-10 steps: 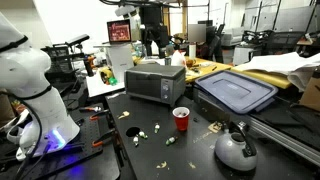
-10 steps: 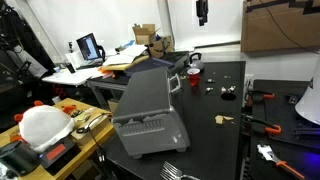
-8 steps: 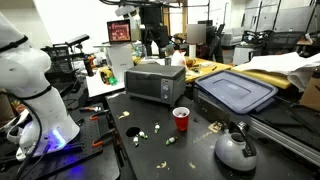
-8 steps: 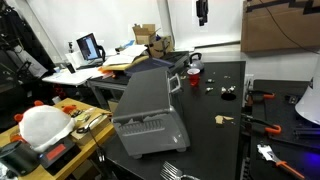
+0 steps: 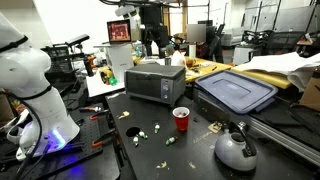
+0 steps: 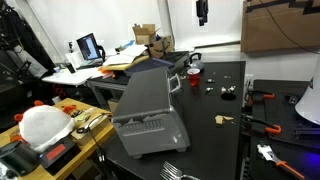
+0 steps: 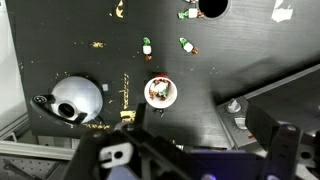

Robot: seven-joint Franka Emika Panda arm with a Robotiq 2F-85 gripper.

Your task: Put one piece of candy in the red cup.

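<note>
The red cup [image 5: 181, 119] stands upright on the black table in front of the grey toaster oven [image 5: 155, 83]. In the wrist view the cup [image 7: 160, 93] shows from above as a pale ring with something small and mottled inside. Candy pieces [image 5: 153, 127] lie scattered on the table around the cup, and several show in the wrist view [image 7: 146, 46]. My gripper [image 5: 152, 43] hangs high above the cup, open and empty. It also shows in an exterior view [image 6: 202, 12] and blurred in the wrist view [image 7: 210, 135].
A grey kettle [image 5: 236, 150] stands at the table's near corner, close to the cup. A blue bin lid [image 5: 238, 92] lies beside the toaster oven. Tools lie along one table edge [image 6: 262, 125]. A cluttered desk with a laptop [image 6: 89, 47] stands beyond.
</note>
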